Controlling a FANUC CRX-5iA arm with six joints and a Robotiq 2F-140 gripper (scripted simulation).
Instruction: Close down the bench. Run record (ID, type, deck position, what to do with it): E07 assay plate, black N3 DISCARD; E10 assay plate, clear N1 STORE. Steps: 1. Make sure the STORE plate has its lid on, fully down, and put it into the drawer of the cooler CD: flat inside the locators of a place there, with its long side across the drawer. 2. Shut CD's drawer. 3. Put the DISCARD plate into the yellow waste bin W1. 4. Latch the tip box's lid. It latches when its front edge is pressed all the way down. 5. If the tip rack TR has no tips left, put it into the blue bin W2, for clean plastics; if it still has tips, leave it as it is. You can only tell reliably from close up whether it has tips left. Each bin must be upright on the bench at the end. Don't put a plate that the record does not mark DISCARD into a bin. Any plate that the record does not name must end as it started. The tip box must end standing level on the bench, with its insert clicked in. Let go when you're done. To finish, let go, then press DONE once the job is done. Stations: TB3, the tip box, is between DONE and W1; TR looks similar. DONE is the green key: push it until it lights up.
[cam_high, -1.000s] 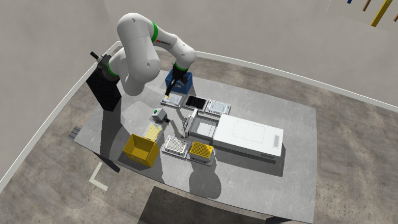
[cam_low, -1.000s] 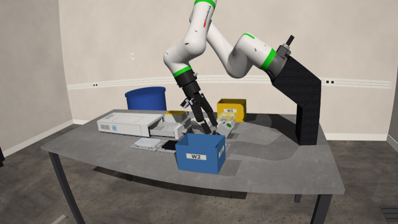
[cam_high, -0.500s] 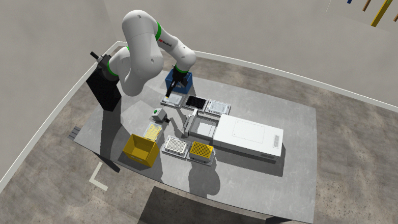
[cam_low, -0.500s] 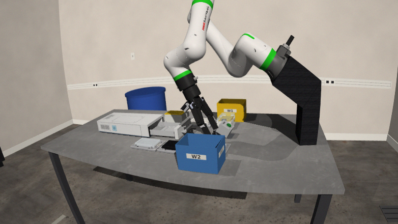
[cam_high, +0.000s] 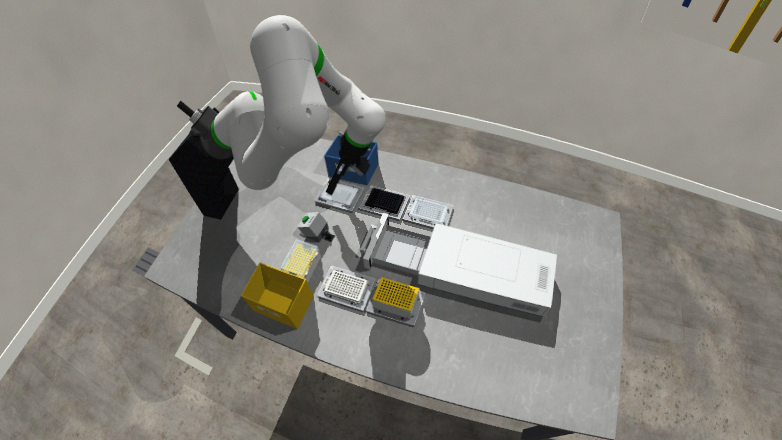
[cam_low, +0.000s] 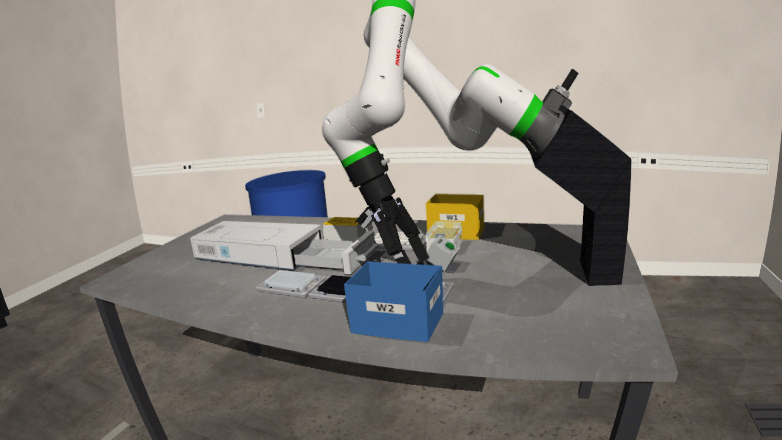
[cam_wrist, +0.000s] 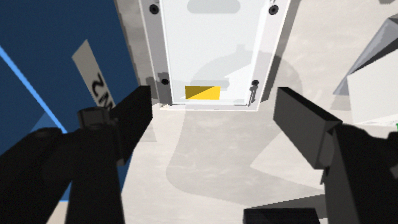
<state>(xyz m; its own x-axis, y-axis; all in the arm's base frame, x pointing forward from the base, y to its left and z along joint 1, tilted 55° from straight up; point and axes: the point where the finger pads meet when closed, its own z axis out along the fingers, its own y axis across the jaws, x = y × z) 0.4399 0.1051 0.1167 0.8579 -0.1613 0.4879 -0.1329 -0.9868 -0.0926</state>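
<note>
The clear lidded plate lies in its nest at the left end of the plate row, next to the blue bin W2 (cam_high: 350, 168). In the wrist view its white lid (cam_wrist: 220, 50) carries a yellow tag (cam_wrist: 202, 92) at the near short edge. My gripper (cam_high: 331, 186) hangs low over that end of the plate, open and empty, and it shows in the wrist view (cam_wrist: 217, 120) with a finger on each side, clear of the plate. The black plate (cam_high: 384, 200) sits beside it. The cooler CD (cam_high: 486, 268) has its drawer (cam_high: 401, 249) pulled open.
A third clear plate (cam_high: 430, 210) ends the row. The green DONE key (cam_high: 311, 224), the tip box (cam_high: 300, 258) and the yellow bin W1 (cam_high: 276, 295) stand at the front left. A white rack (cam_high: 344, 287) and a yellow rack (cam_high: 394, 295) sit by the cooler.
</note>
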